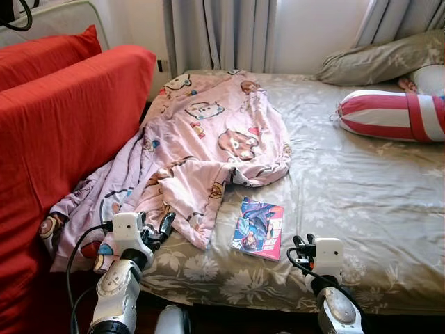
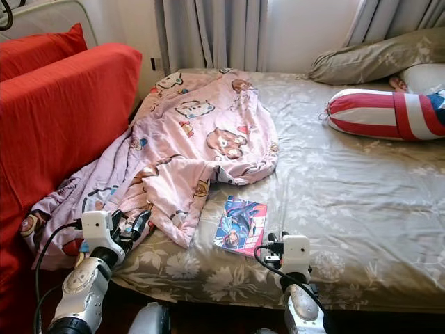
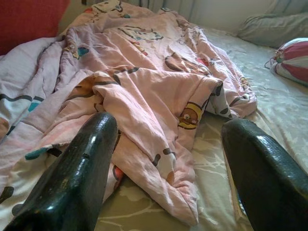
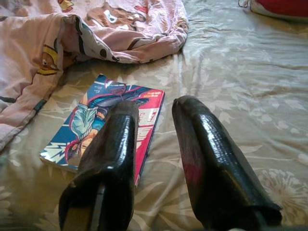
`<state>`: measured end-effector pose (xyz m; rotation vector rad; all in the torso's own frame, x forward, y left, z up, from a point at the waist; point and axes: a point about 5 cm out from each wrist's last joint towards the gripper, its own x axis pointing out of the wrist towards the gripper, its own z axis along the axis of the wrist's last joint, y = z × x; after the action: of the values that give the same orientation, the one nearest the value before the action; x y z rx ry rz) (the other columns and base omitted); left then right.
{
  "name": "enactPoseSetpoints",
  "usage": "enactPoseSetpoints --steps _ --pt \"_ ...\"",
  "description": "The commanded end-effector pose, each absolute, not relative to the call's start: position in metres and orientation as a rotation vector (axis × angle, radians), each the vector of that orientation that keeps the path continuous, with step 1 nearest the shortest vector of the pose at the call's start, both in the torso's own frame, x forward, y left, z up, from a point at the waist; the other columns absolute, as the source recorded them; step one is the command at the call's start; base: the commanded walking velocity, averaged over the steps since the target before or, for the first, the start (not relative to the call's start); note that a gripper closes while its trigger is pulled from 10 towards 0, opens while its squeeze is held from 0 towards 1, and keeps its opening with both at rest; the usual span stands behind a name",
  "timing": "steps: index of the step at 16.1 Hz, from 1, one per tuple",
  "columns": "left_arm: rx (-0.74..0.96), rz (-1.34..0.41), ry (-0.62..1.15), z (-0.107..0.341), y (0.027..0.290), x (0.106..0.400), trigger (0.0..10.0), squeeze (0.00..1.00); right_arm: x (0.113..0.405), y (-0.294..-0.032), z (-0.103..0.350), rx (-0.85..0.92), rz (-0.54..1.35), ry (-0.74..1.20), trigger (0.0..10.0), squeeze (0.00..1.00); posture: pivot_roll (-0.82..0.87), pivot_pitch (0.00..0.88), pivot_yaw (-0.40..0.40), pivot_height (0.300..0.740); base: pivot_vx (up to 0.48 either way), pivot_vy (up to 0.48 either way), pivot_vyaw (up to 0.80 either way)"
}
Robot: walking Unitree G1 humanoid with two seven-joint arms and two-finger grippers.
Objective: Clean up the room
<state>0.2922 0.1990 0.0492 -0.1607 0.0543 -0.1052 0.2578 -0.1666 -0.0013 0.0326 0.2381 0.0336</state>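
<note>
The robot stands at the foot of a bed covered in a floral olive sheet, with a crumpled pink cartoon-print blanket sprawled over its left half and trailing down beside a red sofa. A colourful comic book lies flat on the sheet just beside the blanket's lower hem, apart from it, near the bed's front edge. The left gripper hovers low over the bed edge with its fingers spread wide, aimed at the nearest folded corner of the blanket. The right gripper points at the book with its fingers parted only a narrow way, one fingertip showing against the book's middle, not yet touching it. Judging by this, the step in hand is either to lift the book or to take hold of the blanket corner. For the book, the thin flat cover calls for a shallow approach at its edge, one finger slipping under while the soft mattress gives, so pressing down slightly should help. For the blanket, it would be better to pinch a thick fold than a single layer, and to keep the cloth from dragging across the book. A striped bolster and a pillow rest at the head, close together.
</note>
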Motion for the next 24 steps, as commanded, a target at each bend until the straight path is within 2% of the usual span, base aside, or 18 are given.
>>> enactPoseSetpoints --steps 1,7,8,15,19,24 --pt "-0.169 -0.111 0.055 0.049 0.198 0.292 10.0 0.00 0.257 -0.166 -0.002 0.033 0.037 0.236 10.0 0.00 -0.02 0.000 -0.005 0.617 0.000 0.000 0.00" --pt "-0.170 -0.107 0.052 0.051 0.198 0.293 10.0 0.00 0.257 -0.168 -0.006 0.023 0.033 0.280 10.0 0.00 -0.02 0.004 -0.007 0.617 0.000 0.000 0.00" --pt "-0.169 -0.108 0.054 0.051 0.198 0.293 10.0 0.00 0.256 -0.167 -0.006 0.018 0.047 0.278 10.0 0.00 -0.02 0.003 -0.008 0.603 0.000 0.000 0.00" --pt "-0.172 -0.112 0.058 0.049 0.198 0.292 10.0 0.00 0.259 -0.163 -0.001 0.012 0.084 0.233 10.0 0.00 -0.01 0.000 -0.007 0.603 0.000 0.000 0.00" --pt "-0.180 -0.120 0.057 0.049 0.196 0.292 10.0 0.00 0.258 -0.160 0.002 0.022 0.120 0.204 10.0 0.00 -0.01 0.000 -0.012 0.603 0.000 0.000 0.76" --pt "-0.183 -0.133 0.059 0.049 0.193 0.293 10.0 0.00 0.259 -0.156 0.000 0.050 0.135 0.214 10.0 0.00 -0.02 0.000 -0.005 0.603 0.000 0.000 0.00"
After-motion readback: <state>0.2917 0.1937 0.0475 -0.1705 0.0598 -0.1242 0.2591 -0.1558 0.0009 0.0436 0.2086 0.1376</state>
